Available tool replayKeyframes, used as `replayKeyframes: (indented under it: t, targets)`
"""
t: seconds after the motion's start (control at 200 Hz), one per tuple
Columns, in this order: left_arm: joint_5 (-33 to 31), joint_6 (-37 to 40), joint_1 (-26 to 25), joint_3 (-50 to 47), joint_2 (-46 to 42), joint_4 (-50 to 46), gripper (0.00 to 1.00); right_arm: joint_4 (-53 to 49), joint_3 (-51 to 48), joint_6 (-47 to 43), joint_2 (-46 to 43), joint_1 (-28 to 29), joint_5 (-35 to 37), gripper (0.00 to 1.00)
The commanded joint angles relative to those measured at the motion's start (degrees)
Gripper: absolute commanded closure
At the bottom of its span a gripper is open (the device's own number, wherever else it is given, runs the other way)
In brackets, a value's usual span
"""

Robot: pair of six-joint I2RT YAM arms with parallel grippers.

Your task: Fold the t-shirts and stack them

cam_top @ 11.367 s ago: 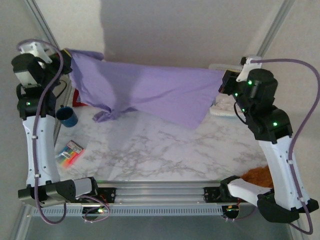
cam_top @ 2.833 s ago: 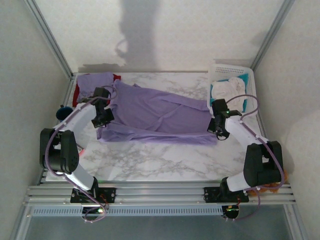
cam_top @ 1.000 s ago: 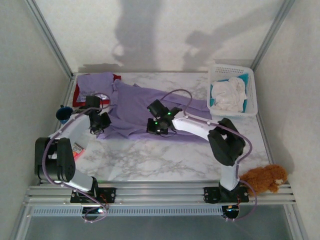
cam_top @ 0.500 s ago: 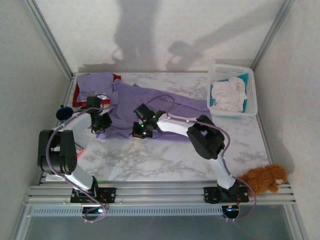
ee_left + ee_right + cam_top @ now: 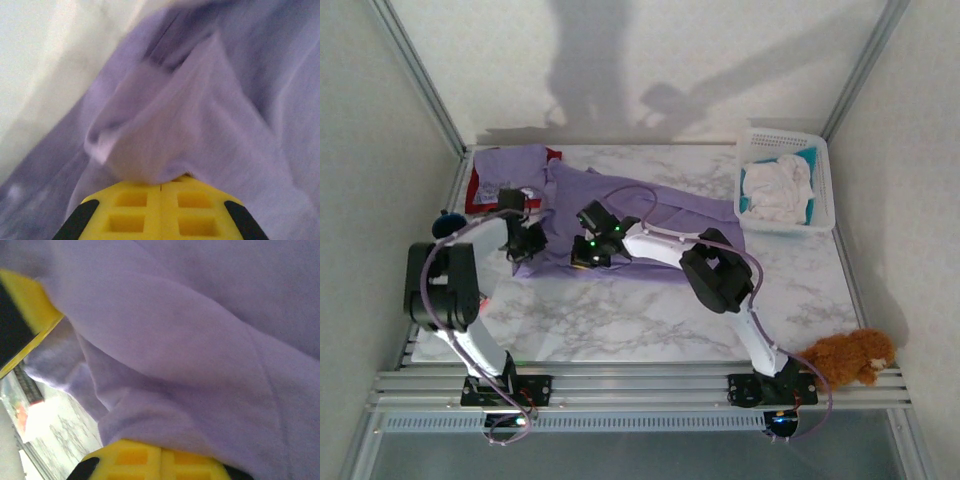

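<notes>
A lavender t-shirt (image 5: pixel 660 215) lies across the middle of the marble table (image 5: pixel 650 320), its right part spread out to the right. My left gripper (image 5: pixel 525 243) is shut on the shirt's near-left edge; in the left wrist view the yellow jaws (image 5: pixel 161 186) meet with lavender cloth (image 5: pixel 200 115) bunched just ahead of them. My right gripper (image 5: pixel 588 250) is shut on the cloth a short way to the right of it. The right wrist view has the jaws (image 5: pixel 161 452) closed under a lavender fold (image 5: pixel 190 340). At the back left lies another lavender t-shirt (image 5: pixel 508 165) with a red t-shirt (image 5: pixel 472 195) showing under it.
A white basket (image 5: pixel 820 180) holding white cloth stands at the back right. A brown plush toy (image 5: pixel 845 355) sits at the near right edge. A dark blue cup (image 5: pixel 445 225) stands by the left frame post. Bare marble stretches along the near half.
My right gripper has travelled left across the shirt and now sits close to the left gripper. The left gripper has barely moved.
</notes>
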Motion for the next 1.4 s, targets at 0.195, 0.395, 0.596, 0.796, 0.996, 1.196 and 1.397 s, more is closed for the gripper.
replayKeyframes:
  t: [0.195,0.395,0.596,0.796,0.996,1.196,1.397]
  targets:
    - [2.8,2.2,-0.6,24.7,3.7,-4.5,1.00,21.7,-2.9,1.6,-3.4,-8.8,11.7,1.00]
    - [2.5,2.8,-0.5,19.8,-0.1,-3.9,1.00,15.9,-3.2,-2.3,-6.1,-8.8,15.6,1.00]
    - [5.3,1.9,-0.6,9.6,-2.6,-1.2,1.00,8.8,-2.8,-2.6,-6.2,-7.3,11.2,1.00]
    - [5.9,2.0,-0.6,2.7,-2.7,1.4,1.00,3.3,1.1,-5.3,-3.1,-5.1,7.6,1.00]
    - [8.0,1.3,-0.6,1.6,0.3,2.6,1.00,2.3,6.7,-4.2,2.6,-5.1,3.0,1.00]
    - [9.9,2.3,-1.9,6.4,7.6,0.3,1.00,0.3,9.5,-4.3,4.6,-5.2,2.4,1.00]
    - [8.8,2.9,-3.4,15.1,13.5,-1.7,1.00,-0.1,5.7,-5.8,1.1,-5.3,4.3,1.00]
